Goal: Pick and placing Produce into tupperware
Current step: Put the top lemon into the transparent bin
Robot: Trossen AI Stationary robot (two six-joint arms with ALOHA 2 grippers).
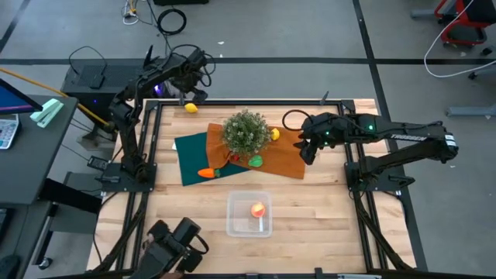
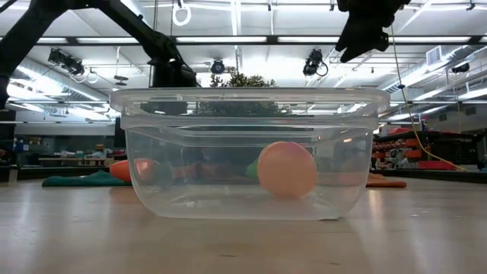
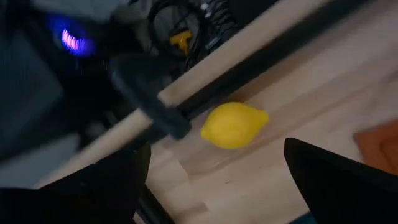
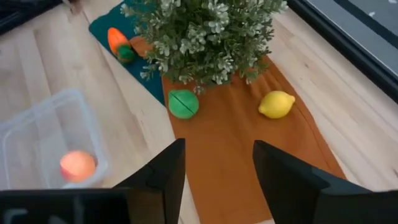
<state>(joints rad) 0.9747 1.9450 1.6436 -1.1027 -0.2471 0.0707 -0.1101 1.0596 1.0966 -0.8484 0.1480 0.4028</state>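
Looking down from above, you have the left tool (image 1: 188, 94) at the far edge of the bench (image 1: 310, 209), fingers spread wide and empty. Directly in front of it, in its wrist view, lies a yellow lemon (image 3: 234, 124) on the bare wood beside the dark frame rail (image 3: 261, 62), framed by the two dark fingers (image 3: 336, 180) but touching neither.

Your right tool (image 1: 308, 152) hovers over the orange cloth (image 1: 291, 159) on the right side of the bench. Its fingers (image 4: 155, 177) stand partly apart with nothing between them. Past them you see the second lemon (image 4: 276, 104) lying on the orange cloth, and a green piece (image 4: 183, 103) at the cloth's edge, just beside the bushy potted plant (image 4: 202, 37). Beyond the plant, the orange carrot (image 4: 116, 40) rests on the teal cloth (image 1: 190, 159), which lies next to the orange one and is partly under the plant.

Nearer the front edge, well apart from both tools, sits the clear tupperware (image 1: 232, 225), open on top. Inside it you have the peach-coloured fruit (image 1: 258, 209), resting on the floor of the box toward the right wall; the low view shows it through the transparent side (image 2: 144, 190).
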